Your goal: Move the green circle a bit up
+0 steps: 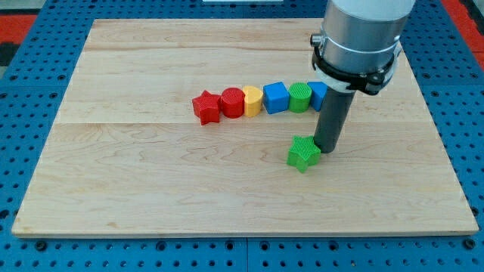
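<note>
Nearest, the green star point(303, 153) touches my tip point(327, 149), a bare rod holding nothing, while the green circle point(300, 97) waits in the row above, so I probably must reposition below it.
</note>
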Controlling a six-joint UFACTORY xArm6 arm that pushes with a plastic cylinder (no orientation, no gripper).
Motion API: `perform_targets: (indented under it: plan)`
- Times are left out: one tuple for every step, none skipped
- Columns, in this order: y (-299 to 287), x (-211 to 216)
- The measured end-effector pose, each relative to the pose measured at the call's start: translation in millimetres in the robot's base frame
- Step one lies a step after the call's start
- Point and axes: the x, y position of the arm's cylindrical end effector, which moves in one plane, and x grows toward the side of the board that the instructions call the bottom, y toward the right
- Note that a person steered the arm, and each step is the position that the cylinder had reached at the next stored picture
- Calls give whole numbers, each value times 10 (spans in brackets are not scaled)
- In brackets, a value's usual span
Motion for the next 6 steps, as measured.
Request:
perform_targets:
  plan:
    - [-30, -382]
    - [-279, -462]
    - [-294, -636]
    - [-294, -904]
    - [-344, -1184]
    - [-736, -1412]
